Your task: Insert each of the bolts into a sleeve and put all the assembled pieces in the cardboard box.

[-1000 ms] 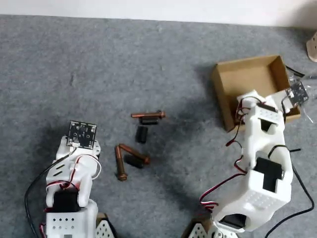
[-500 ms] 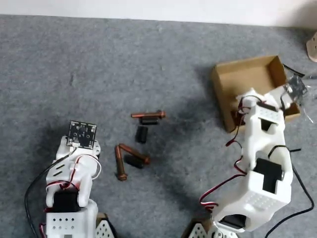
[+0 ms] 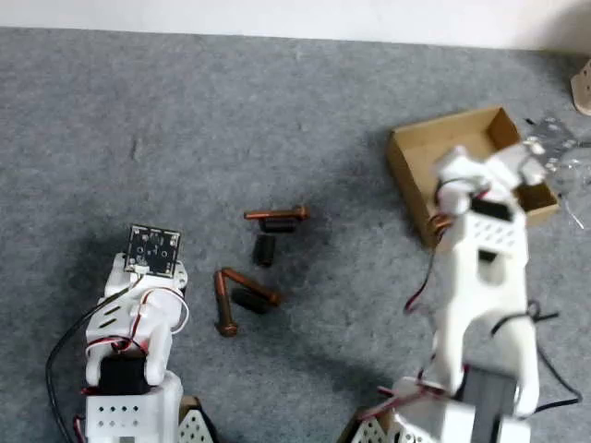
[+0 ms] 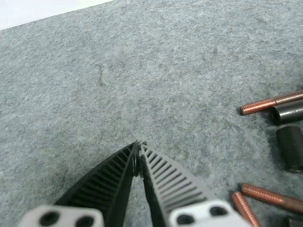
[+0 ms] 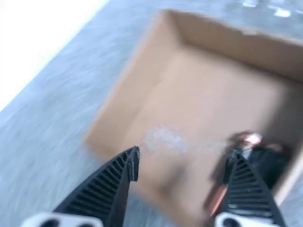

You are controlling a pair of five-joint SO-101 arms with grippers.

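Observation:
The cardboard box [image 3: 409, 177] sits at the far right, and my right arm [image 3: 480, 249] stretches over it. My right gripper [image 5: 184, 156] hangs open above the box [image 5: 222, 33] with nothing between its fingers. Under it, a copper bolt in a black sleeve [image 5: 251, 153] lies on the box floor. Mid-table lie one bolt [image 3: 276, 214] against a sleeve [image 3: 277, 225], a lone sleeve [image 3: 265, 249], and two crossed bolts [image 3: 227, 300] beside another sleeve [image 3: 247, 300]. My left gripper [image 4: 138, 146] is shut and empty over bare carpet, left of these parts [image 4: 289, 147].
Grey carpet covers the whole table. The left arm's wrist board [image 3: 152, 249] stands just left of the crossed bolts. Loose wires and clear plastic bags [image 3: 554, 138] lie beyond the box's right side. A pale wall runs along the far edge.
The right arm has lifted and its gripper has opened over the box, which shifted slightly. The left arm and the loose parts have not moved.

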